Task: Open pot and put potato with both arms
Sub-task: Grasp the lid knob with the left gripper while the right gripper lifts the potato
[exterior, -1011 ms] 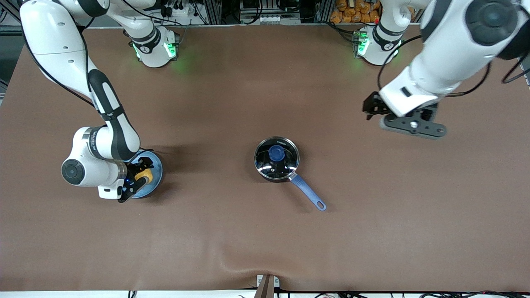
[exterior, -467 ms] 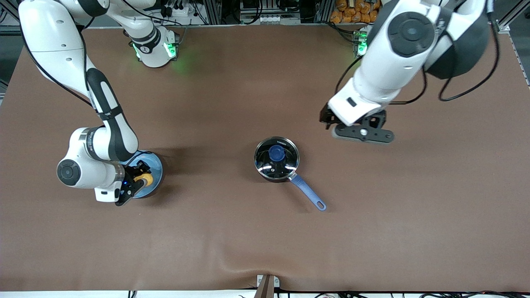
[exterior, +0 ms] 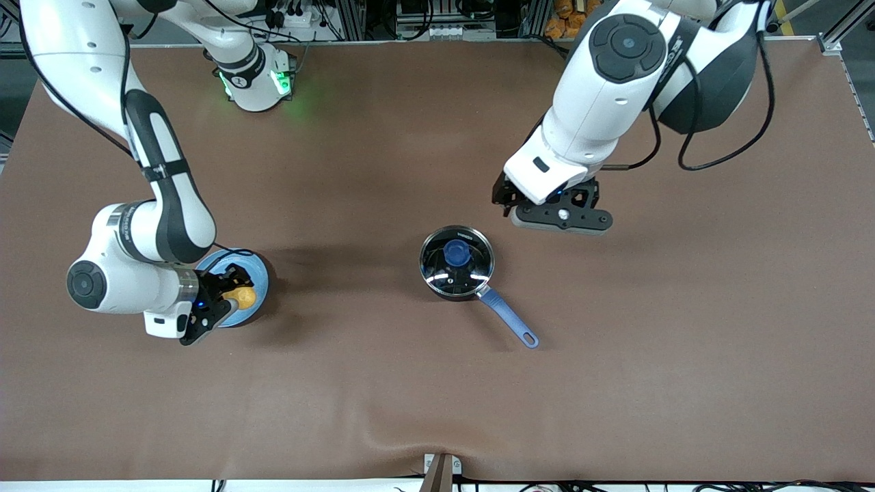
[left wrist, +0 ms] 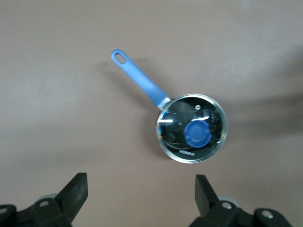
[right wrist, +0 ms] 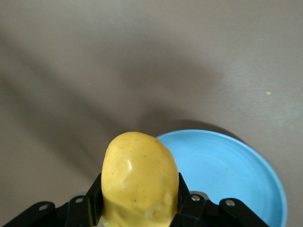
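Over the plate (exterior: 254, 265), the right gripper (exterior: 229, 298) pinches the potato (exterior: 243, 297) higher now, while the spread left gripper (left wrist: 140, 195) has neared the lidded pot (exterior: 456, 263).

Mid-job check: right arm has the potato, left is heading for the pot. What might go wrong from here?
1. The lid is on the pot; if the right gripper brings the potato over early, it has nowhere to go.
2. The left gripper is open but off to one side of the small blue knob; a poor centring may nudge the pot.
3. The potato bulges past the fingers above the plate; it may slip in transit.
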`<action>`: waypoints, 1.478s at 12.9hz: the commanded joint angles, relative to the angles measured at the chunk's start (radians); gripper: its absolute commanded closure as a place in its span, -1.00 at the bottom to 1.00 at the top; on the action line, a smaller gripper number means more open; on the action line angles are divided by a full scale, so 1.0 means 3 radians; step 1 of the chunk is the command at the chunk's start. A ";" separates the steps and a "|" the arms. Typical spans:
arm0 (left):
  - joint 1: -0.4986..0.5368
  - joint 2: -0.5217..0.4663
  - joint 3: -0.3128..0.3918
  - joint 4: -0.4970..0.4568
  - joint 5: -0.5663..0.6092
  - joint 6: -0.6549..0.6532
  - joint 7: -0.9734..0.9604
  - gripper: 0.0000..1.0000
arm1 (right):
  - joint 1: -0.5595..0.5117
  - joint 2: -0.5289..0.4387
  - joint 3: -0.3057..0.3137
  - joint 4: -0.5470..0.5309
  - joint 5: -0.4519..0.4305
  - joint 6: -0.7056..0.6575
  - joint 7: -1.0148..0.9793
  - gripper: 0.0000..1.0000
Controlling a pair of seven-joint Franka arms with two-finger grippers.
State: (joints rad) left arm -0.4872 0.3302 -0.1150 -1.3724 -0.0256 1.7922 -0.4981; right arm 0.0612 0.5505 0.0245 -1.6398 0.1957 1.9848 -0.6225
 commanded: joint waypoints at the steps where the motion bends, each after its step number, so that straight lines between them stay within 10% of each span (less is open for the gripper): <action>1: -0.0089 0.0259 0.0020 0.0167 -0.0124 0.0182 -0.0195 -1.00 | 0.0021 -0.0173 0.0143 -0.0051 0.0069 -0.0122 0.0422 0.91; 19: -0.0513 0.1226 0.0071 0.0188 0.0003 0.0734 -0.1402 -1.00 | 0.0604 -0.0281 0.0312 -0.0051 0.0069 -0.0097 0.1717 0.94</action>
State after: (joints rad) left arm -0.6294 0.6877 -0.1030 -1.3416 -0.0456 2.0145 -0.8971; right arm 0.2359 0.4883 0.1233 -1.6394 0.1966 1.9516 -0.1307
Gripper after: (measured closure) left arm 0.000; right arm 0.396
